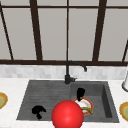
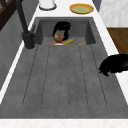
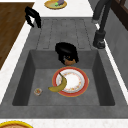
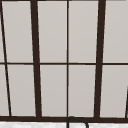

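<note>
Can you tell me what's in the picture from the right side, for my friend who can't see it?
A black hand holds a small brown round thing over a red-rimmed plate in the sink basin. A banana lies across the plate's left edge. The other hand hangs by the drainboard's far corner, and a dark faucet stands at the right.
</note>
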Tool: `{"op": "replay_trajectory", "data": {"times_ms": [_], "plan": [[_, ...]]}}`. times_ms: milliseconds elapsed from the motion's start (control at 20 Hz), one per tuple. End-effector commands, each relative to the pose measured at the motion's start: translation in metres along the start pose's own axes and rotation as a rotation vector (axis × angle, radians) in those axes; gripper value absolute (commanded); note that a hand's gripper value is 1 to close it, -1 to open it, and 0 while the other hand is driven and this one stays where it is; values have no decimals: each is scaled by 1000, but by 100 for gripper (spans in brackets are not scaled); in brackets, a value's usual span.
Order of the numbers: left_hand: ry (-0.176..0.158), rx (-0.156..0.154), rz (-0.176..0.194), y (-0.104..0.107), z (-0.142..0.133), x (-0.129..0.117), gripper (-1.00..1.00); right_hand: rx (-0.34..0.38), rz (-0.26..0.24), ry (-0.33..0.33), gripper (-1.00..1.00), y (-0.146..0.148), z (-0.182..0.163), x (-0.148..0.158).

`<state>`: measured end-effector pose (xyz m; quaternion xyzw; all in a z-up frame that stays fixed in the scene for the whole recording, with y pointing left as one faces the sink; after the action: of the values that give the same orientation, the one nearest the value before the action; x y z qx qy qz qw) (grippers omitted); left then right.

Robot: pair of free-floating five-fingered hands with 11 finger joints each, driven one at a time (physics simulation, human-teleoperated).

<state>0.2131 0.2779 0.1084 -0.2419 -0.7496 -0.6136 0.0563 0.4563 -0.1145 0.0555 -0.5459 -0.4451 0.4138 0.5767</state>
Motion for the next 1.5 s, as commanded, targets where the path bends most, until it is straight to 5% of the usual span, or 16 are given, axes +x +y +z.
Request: {"op": "replay_trajectory", "data": {"times_ms": [0,350,750,1050,1350,1400,1450], "plan": [[0,0,0,0,0,0,0,13,2,-19,100,30,-9,-21],[0,0,0,0,0,0,0,35,-23,-162,100,87,-44,-45],[0,0,0,0,0,0,0,45,44,-107,100,140,-114,-35],[0,0,0,0,0,0,0,275,-9,-110,100,135,-119,-32],[0,0,0,0,0,0,0,176,29,-98,100,102,-93,-37],[0,0,0,0,0,0,0,177,36,-95,-100,98,-97,-36],[0,0,0,0,0,0,0,186,44,-89,-100,87,-96,-37]]}}
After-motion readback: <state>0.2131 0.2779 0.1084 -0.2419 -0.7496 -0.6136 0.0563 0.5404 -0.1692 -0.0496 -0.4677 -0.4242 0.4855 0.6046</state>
